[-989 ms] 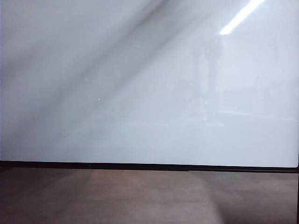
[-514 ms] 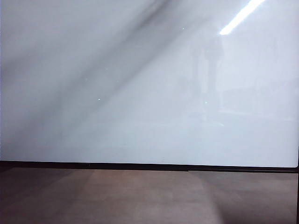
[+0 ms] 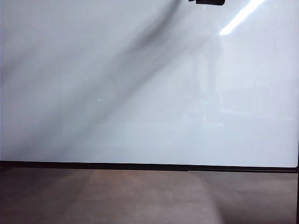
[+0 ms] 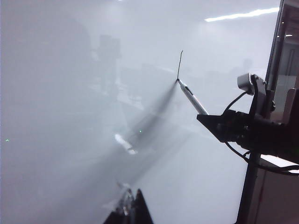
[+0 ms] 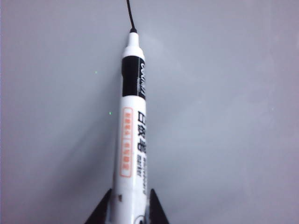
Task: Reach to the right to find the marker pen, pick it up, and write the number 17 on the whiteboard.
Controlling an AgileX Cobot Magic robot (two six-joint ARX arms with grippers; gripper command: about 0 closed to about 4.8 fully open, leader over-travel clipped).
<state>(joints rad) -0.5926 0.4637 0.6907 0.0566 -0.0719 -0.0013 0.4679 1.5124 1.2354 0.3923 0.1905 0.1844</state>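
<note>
The glossy whiteboard (image 3: 140,93) fills the exterior view above its black edge strip. My right gripper (image 5: 131,193) is shut on the marker pen (image 5: 133,126), a white barrel with a black band and printed text. The pen's tip rests on the board at the lower end of a thin black stroke (image 5: 130,14). In the left wrist view the same marker pen (image 4: 191,95) slants from the right gripper (image 4: 210,120) to the stroke (image 4: 180,65). A dark bit of that right gripper (image 3: 205,2) shows at the exterior view's top edge. My left gripper (image 4: 133,205) points at the whiteboard (image 4: 70,116), fingers together and empty.
A brown-grey matte surface (image 3: 149,196) runs below the board's black edge strip (image 3: 140,166). The board's dark frame post (image 4: 275,60) and the right arm's cables (image 4: 238,100) stand at the side in the left wrist view. A bright light streak (image 3: 240,16) reflects on the board.
A dark part of my right gripper has come into the exterior view at the top edge. Its shadow on the board has shifted and darkened. The left arm stays still.
</note>
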